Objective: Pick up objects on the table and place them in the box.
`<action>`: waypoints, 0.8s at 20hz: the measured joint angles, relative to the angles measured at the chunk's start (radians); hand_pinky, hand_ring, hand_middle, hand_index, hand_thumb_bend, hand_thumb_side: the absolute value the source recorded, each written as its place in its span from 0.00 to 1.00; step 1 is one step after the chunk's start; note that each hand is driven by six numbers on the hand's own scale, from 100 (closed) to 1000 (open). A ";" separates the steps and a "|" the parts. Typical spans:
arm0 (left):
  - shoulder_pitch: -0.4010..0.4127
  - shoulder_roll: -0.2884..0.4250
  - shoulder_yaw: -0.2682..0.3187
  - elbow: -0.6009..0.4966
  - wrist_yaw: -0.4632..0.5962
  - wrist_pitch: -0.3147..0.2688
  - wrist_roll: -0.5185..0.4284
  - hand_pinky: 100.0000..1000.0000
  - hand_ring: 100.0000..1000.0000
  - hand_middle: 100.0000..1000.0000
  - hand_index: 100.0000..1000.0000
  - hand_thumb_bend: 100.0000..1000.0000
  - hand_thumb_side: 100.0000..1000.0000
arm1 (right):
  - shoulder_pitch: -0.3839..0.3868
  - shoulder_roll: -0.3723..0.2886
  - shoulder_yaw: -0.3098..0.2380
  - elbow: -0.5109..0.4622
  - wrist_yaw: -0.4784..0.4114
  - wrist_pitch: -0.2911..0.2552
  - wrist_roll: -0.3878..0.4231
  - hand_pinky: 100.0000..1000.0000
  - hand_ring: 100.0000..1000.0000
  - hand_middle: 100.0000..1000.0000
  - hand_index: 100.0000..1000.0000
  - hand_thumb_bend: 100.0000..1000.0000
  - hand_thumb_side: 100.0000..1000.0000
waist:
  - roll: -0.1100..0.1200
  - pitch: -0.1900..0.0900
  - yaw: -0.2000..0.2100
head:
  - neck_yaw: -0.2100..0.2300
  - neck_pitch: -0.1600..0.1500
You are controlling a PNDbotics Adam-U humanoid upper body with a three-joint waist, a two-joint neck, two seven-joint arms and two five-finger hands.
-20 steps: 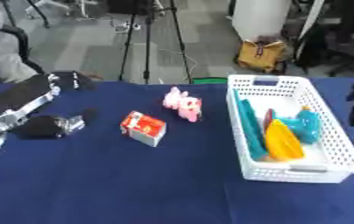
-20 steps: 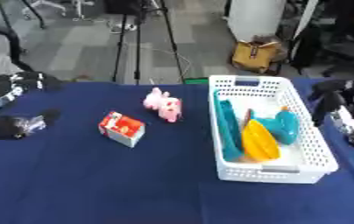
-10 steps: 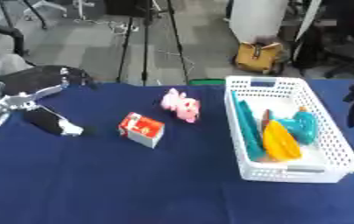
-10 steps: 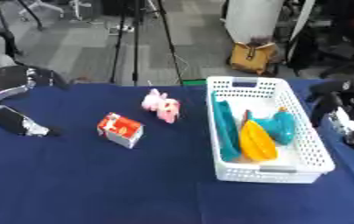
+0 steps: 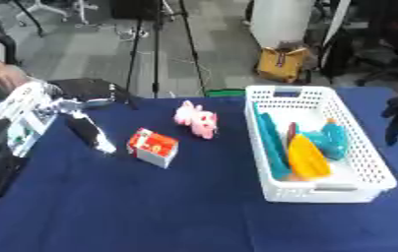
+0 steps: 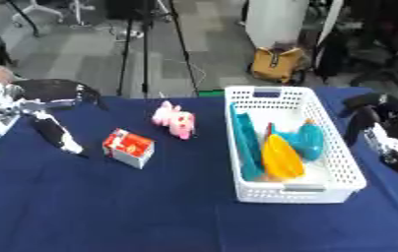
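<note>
On the blue table [image 5: 150, 206], the white basket [image 5: 357, 167] at the right held teal and yellow items. Left of it lay a red carton [image 5: 153, 146] and pink toy [image 5: 196, 119]. Just left of the carton hung the nearer left hand [image 5: 82, 106], fingers spread, empty. The right hand [image 6: 377, 123] idled beyond the basket, holding nothing.

Left hand [image 5: 80, 110] raised at left, fingers spread open; right hand [image 6: 371, 115] at right edge, fingers hanging relaxed.
</note>
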 measured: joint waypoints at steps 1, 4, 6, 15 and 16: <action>-0.007 -0.013 0.004 0.016 -0.017 -0.006 -0.006 0.96 0.84 0.77 0.87 0.80 0.47 | 0.000 0.000 0.001 0.000 0.000 0.001 0.002 0.26 0.34 0.51 0.70 0.00 0.48 | 0.002 0.002 -0.007 | 0.001 0.000; -0.026 -0.049 0.014 0.052 -0.073 -0.021 -0.008 0.96 0.84 0.77 0.87 0.80 0.47 | -0.001 0.001 0.005 0.000 0.000 0.001 0.007 0.26 0.34 0.51 0.70 0.00 0.48 | 0.005 0.008 -0.019 | 0.004 -0.007; -0.034 -0.062 0.021 0.070 -0.109 -0.031 -0.002 0.98 0.84 0.78 0.87 0.80 0.47 | -0.005 0.001 0.006 0.000 -0.001 0.002 0.009 0.26 0.34 0.51 0.70 0.00 0.47 | 0.008 0.011 -0.027 | 0.007 -0.009; -0.053 -0.113 0.052 0.186 -0.216 -0.053 0.015 0.98 0.85 0.78 0.87 0.75 0.52 | -0.014 0.002 0.011 0.000 -0.002 0.003 0.017 0.26 0.34 0.51 0.70 0.00 0.47 | 0.016 0.027 -0.056 | 0.011 -0.026; -0.053 -0.116 0.055 0.200 -0.221 -0.052 0.012 0.98 0.85 0.78 0.87 0.75 0.53 | -0.016 0.002 0.011 0.000 -0.002 0.003 0.018 0.26 0.34 0.51 0.70 0.00 0.47 | 0.017 0.029 -0.059 | 0.011 -0.027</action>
